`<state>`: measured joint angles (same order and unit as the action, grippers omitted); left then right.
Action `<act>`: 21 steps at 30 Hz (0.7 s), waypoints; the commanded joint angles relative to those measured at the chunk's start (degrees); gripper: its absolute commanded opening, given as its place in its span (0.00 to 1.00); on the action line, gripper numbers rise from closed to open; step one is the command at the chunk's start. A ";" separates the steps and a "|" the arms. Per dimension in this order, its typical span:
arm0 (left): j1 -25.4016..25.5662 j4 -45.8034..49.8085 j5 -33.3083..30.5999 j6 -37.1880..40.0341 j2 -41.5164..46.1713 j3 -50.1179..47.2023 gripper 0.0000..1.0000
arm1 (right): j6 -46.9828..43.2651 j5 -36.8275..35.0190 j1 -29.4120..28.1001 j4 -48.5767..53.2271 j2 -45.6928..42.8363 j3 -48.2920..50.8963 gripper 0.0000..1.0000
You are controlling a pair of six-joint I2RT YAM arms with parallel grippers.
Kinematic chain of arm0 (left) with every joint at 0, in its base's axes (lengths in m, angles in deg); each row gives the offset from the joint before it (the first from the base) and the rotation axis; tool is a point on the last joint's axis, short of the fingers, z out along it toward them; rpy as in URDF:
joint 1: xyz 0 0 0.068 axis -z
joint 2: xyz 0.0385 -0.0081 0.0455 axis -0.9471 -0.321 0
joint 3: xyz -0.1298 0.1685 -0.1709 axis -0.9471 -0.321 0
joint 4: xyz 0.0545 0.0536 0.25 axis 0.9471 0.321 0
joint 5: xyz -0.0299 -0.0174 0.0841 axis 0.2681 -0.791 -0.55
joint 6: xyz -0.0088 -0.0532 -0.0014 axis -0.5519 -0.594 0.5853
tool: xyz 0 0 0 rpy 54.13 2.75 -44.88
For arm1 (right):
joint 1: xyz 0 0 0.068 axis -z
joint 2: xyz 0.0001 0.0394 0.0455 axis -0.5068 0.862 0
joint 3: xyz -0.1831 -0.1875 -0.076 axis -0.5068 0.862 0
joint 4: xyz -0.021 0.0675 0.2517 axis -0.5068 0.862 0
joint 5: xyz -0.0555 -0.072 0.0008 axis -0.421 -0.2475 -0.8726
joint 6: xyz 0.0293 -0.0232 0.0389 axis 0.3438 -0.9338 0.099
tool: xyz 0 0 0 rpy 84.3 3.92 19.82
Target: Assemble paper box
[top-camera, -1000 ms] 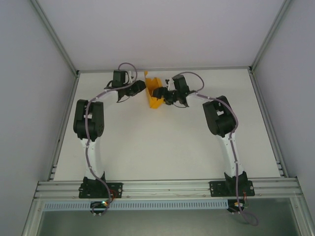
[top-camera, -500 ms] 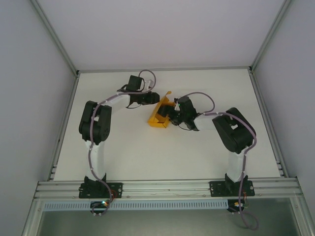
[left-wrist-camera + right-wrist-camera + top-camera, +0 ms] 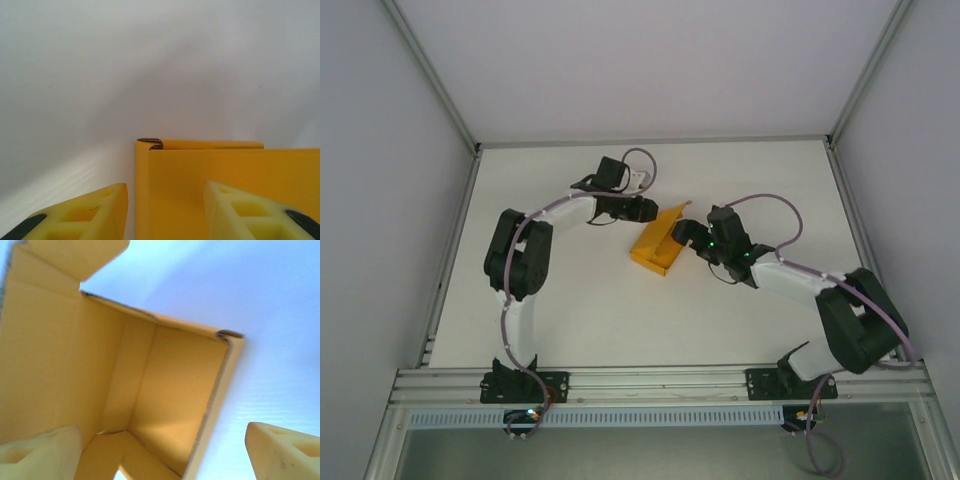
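Lying near the middle of the white table (image 3: 620, 310) in the overhead view, the orange-yellow paper box (image 3: 655, 248) is partly formed, with walls standing and its top open. The left gripper (image 3: 648, 210) reaches in at the box's far corner, and the right gripper (image 3: 682, 232) sits just beside its right edge, so the two arms meet at the box from opposite sides. In the left wrist view the left gripper (image 3: 165, 187) has its yellow fingers (image 3: 90, 210) apart. One upright wall of the box (image 3: 200, 165) rises between them, its folded corner edge at the top. A sliver of table shows between the wall's edge and the finger at the left of that view, and the card runs on behind the other finger, not pinched. The right wrist camera looks into the open cavity of the box (image 3: 165, 375), showing the inner walls, the creased corners and a loose flap (image 3: 75, 255) standing up at the top left. The right gripper (image 3: 161, 429) is spread wide: one finger overlaps a box wall at the lower left, and the other finger (image 3: 285, 450) is over bare table, clear of the card.
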<state>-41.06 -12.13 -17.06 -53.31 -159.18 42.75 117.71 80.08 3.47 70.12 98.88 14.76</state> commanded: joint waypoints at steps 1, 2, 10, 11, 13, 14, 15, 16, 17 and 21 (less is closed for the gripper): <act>2.19 5.17 -4.00 5.86 2.32 1.61 0.44 | -5.36 -10.29 0.59 12.61 -7.25 0.38 0.88; 2.86 5.68 -4.93 6.75 2.60 1.42 0.44 | -6.63 -12.09 0.85 15.28 -9.64 0.47 0.89; 5.42 7.94 -10.60 11.43 2.26 -0.26 0.47 | -29.11 -9.24 5.55 16.74 -19.13 -1.38 0.96; 5.73 7.98 -10.52 12.52 2.22 -0.29 0.47 | -33.45 -4.96 5.96 16.10 -17.07 -3.05 0.98; 6.79 7.97 -11.69 14.70 2.25 -0.57 0.48 | -38.32 -0.59 6.67 17.11 -10.76 -7.84 0.98; 7.53 7.91 -12.78 15.92 2.36 -0.74 0.48 | -39.24 0.64 7.00 18.17 -6.89 -10.73 0.95; 8.14 7.66 -13.51 16.93 2.45 -1.21 0.48 | -40.39 2.25 7.27 18.87 -3.55 -13.14 0.95; 8.66 7.25 -13.98 17.70 2.49 -1.69 0.48 | -41.18 3.31 7.56 19.13 -0.21 -15.26 0.93; 9.00 6.80 -14.32 18.12 2.52 -2.18 0.48 | -41.52 4.03 7.61 19.47 3.10 -17.31 0.91; 9.13 5.79 -14.43 18.17 2.16 -3.32 0.48 | -42.87 13.05 8.65 18.44 11.11 -20.79 0.77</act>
<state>-32.16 -7.91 -29.39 -38.06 -157.89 41.27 78.76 84.43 11.25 87.19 106.74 -4.51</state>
